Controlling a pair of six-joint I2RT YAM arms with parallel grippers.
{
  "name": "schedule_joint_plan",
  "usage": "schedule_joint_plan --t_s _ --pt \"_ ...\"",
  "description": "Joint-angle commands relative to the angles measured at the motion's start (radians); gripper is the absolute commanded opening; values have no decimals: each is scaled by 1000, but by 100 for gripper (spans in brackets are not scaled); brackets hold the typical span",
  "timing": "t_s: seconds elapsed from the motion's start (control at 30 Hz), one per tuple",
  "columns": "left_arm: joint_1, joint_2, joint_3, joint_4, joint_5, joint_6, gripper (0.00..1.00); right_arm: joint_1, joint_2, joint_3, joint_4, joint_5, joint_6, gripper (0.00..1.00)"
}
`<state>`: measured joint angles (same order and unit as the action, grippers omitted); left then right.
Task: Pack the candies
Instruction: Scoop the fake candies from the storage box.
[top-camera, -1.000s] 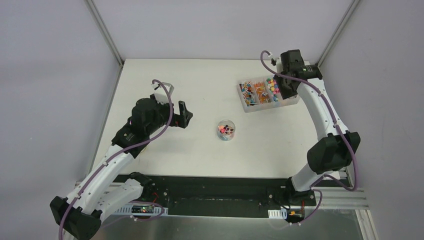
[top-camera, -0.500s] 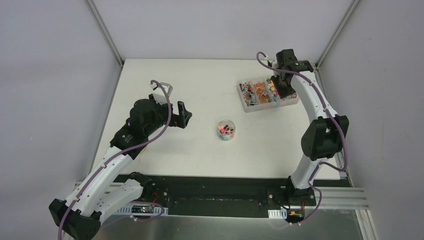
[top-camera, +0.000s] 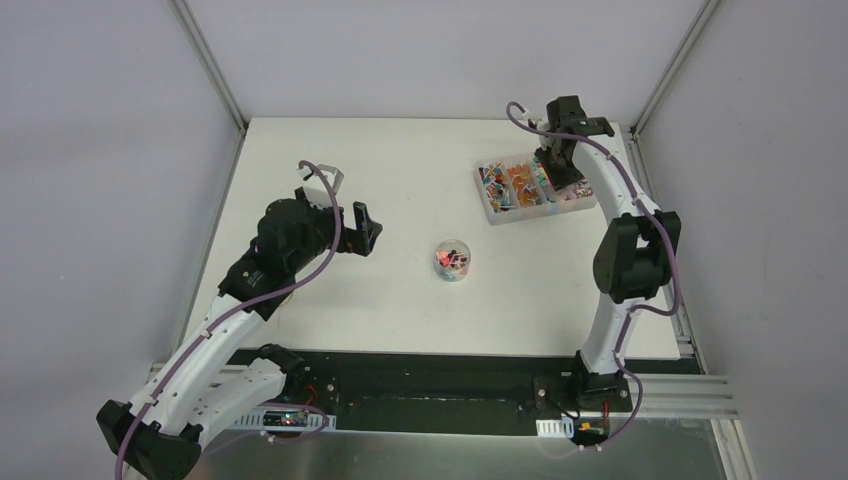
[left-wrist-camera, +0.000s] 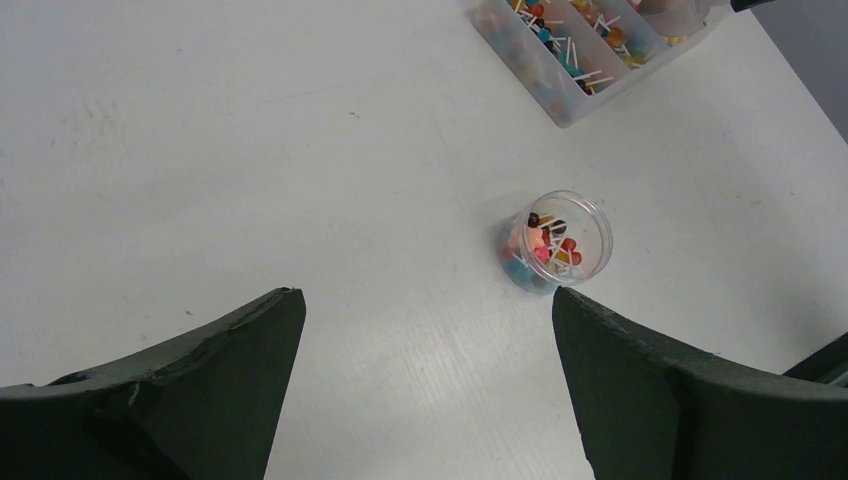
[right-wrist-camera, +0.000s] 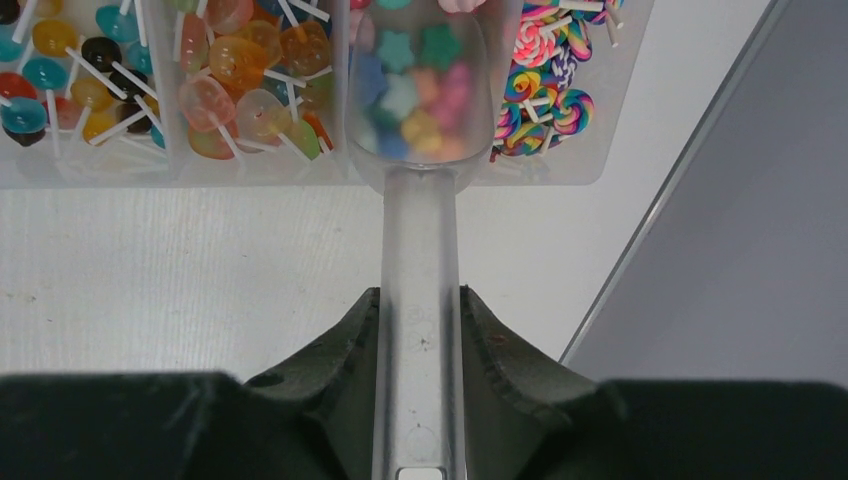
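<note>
Below, white table (top-camera: 400, 300) with candies (top-camera: 452, 261), grey walls (top-camera: 100, 150).

Compartment box (right-wrist-camera: 100, 172) far right on the counter (top-camera: 400, 170), jar (left-wrist-camera: 608, 240) nearer and left of it, candies (right-wrist-camera: 240, 60) in both, scoop (right-wrist-camera: 420, 260) over the box.

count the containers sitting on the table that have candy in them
2: a round clear jar mid-table, and a divided box at the far right, under the scoop. No others visible.

Left gripper (left-wrist-camera: 425, 300) spread wide; round jar (left-wrist-camera: 598, 255) holds candies (left-wrist-camera: 540, 248); tray (left-wrist-camera: 545, 85) far corner.
</note>
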<state>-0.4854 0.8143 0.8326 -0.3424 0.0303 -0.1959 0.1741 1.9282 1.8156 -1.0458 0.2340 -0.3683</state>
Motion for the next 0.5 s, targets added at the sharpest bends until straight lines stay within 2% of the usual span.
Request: schedule_joint_plan --t_s 0.0,0.47 --pt "-10 -22 -6 42 -13 13 99 -5 23 4 65 -54 -4 0" --pt "-10 -28 -6 42 -16 15 99 -31 -126 -326 374 -69 4 0"
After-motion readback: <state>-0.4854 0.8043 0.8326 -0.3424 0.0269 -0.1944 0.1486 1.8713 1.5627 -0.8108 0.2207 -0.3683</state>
